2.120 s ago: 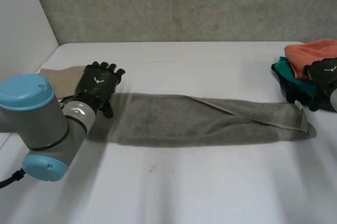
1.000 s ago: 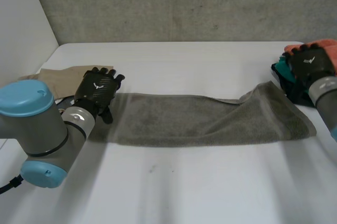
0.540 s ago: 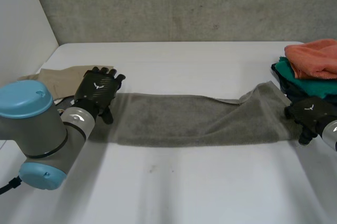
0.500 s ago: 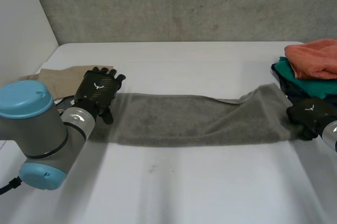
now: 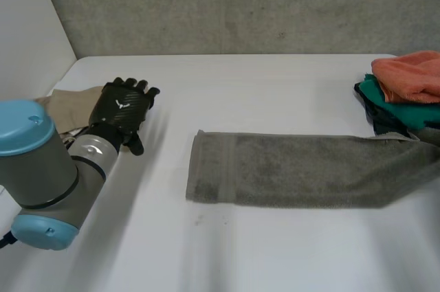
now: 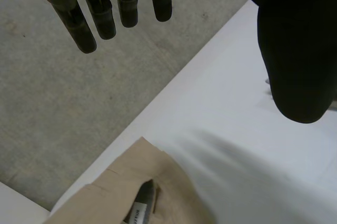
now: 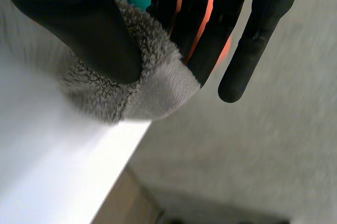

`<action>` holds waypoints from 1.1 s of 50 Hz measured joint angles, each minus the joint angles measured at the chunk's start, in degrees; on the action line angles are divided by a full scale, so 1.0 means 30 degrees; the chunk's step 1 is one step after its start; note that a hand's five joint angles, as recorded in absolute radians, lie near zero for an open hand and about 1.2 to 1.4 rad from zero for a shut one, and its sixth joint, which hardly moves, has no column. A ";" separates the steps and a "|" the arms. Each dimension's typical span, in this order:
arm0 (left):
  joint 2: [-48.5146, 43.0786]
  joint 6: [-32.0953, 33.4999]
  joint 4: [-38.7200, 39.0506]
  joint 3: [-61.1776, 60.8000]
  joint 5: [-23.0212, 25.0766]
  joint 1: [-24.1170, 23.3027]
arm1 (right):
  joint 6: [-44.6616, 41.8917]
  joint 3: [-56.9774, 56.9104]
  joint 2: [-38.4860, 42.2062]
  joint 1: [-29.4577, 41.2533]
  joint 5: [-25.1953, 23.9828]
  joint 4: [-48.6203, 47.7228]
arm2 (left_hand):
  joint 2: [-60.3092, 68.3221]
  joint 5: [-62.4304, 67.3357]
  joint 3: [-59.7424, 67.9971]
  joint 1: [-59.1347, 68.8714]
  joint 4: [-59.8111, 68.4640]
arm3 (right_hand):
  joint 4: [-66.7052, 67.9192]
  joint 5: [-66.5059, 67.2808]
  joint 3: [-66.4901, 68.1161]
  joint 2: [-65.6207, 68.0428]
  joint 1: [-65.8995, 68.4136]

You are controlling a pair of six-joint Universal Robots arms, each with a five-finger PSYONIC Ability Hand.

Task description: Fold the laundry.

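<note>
Between thumb and fingers (image 7: 210,39), my right hand (image 7: 79,29) pinches the towel (image 7: 147,84) end, left hand (image 5: 124,108) open; I'd carry it low, evenly.

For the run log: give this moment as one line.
left hand: open, beside beige cloth | right hand: thumb and fingers pinch end of grey towel | grey towel: stretched along white table
</note>
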 measured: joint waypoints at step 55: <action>-0.7337 -0.2503 -0.0011 0.8234 0.0077 -0.7770 | 1.0195 0.4903 -0.1860 1.0527 -0.2284 -0.1041 | 0.0000 0.0000 0.0000 0.0000 0.0009 | -1.8711 -1.7977 -1.8430 -1.8282 -1.7000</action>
